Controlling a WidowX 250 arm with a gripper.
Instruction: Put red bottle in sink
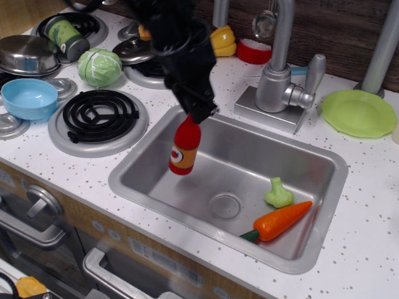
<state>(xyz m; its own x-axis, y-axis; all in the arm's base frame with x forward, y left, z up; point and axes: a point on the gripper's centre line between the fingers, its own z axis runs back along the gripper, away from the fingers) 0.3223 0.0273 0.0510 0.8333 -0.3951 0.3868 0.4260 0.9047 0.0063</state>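
Observation:
The red bottle (184,148) hangs nearly upright from my gripper (194,114), which is shut on its cap and neck. Its orange-tan label with a tomato faces the camera. The bottle is over the left part of the silver sink (149,144), its base low inside the basin near the left wall; I cannot tell whether it touches the floor. The black arm comes in from the upper left and hides part of the back stove burner.
In the sink lie an orange carrot (282,220) and a small green vegetable (278,193) at the right, near the drain (225,205). The faucet (278,59) stands behind the sink. A green plate (359,113), a cabbage (99,67), a blue bowl (28,98) and a steel pot (28,53) surround it.

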